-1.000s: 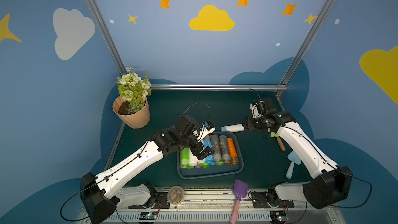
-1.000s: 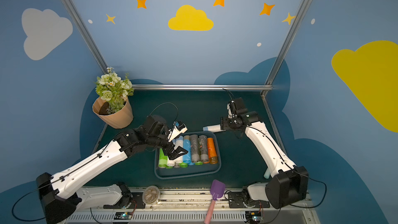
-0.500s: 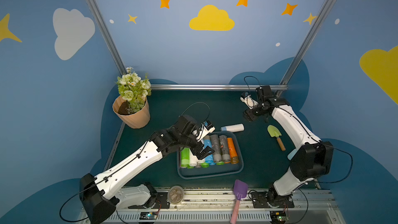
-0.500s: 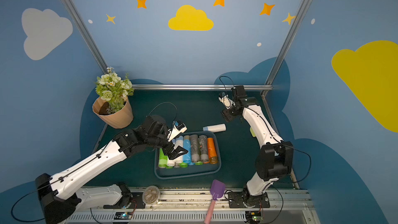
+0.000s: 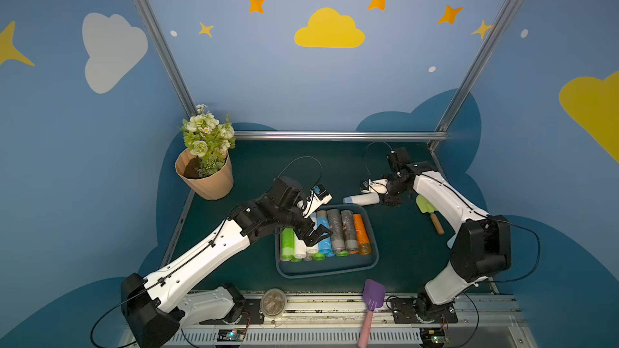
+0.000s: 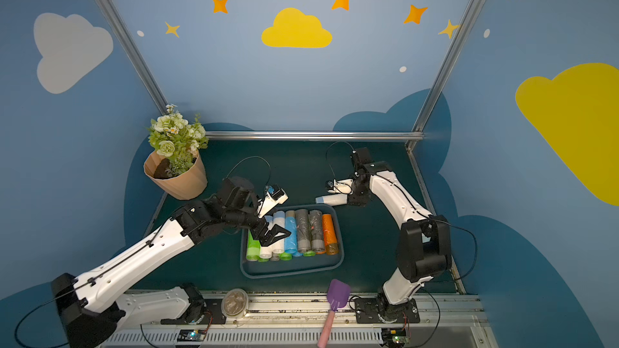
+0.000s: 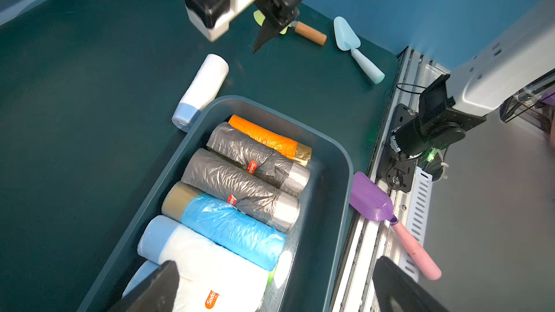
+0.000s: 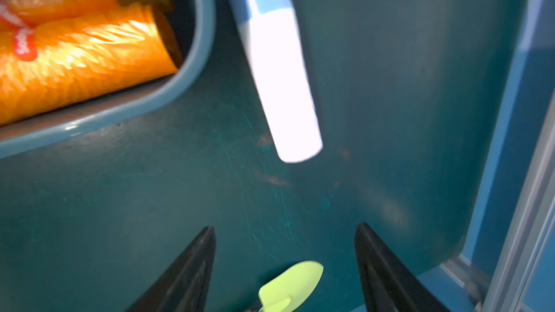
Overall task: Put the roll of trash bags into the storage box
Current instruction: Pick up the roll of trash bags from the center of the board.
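Note:
The roll of trash bags [image 5: 361, 199] [image 6: 331, 199], white with a pale blue end, lies on the green mat just beyond the far right corner of the storage box [image 5: 326, 274] [image 6: 291, 274]. The box holds several rolls side by side. My right gripper [image 5: 386, 199] [image 8: 285, 228] hangs open at the roll's white end, a short way from the roll [image 8: 276, 70], with nothing between its fingers. My left gripper [image 5: 316, 234] [image 7: 276, 283] stands wide open and empty over the white and blue rolls at the box's left side [image 7: 345, 160].
A green trowel [image 5: 427, 207] with a wooden handle lies to the right of the right gripper. A pale blue trowel [image 7: 357, 49] lies right of it. A purple scoop [image 5: 371, 299] and a round dish [image 5: 273, 301] sit on the front rail. A tan flower pot [image 5: 207, 179] stands back left.
The right arm lifted away toward the back wall, then came back down to the roll's white end. The roll has stayed in place. The left arm has barely moved.

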### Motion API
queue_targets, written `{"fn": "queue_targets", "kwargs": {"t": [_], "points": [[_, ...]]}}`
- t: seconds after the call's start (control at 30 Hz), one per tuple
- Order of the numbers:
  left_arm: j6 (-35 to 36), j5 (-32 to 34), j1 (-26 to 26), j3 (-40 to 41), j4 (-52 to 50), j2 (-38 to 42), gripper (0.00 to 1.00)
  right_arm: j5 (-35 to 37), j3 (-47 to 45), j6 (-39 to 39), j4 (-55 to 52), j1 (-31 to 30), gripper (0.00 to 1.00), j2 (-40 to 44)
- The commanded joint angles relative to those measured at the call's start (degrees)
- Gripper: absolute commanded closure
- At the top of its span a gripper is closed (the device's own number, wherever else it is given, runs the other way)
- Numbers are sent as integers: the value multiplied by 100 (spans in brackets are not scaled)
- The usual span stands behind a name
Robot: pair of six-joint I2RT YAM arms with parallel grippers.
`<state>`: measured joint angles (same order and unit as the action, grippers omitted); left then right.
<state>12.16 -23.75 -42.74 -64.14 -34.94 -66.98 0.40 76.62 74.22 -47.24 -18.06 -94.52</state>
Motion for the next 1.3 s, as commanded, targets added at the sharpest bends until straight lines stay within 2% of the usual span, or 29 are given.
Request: {"fn": "queue_targets", "kwargs": {"t": [0.0,0.17,0.33,0.6,0.93,1.03,1.27], "points": [[-56,-151,42,41,126,126,0,68,-87,616,338,-147,30,-371],[-74,-189,36,47,154,101,0,-23,181,573,608,-298,30,-1023],[-65,-209,38,43,135,97,0,30,806,454,229,-364,32,-1638],[-74,-266,82,39,132,88,0,62,1009,511,249,-334,32,-1938],[-109,-325,170,38,171,51,0,-400,1677,231,-495,-347,35,-2520],[-109,-316,175,36,157,44,0,-405,1724,204,-516,-363,38,-2630],[-109,-344,170,35,156,44,0,-682,2096,-7,-792,-322,62,-2896]]}}
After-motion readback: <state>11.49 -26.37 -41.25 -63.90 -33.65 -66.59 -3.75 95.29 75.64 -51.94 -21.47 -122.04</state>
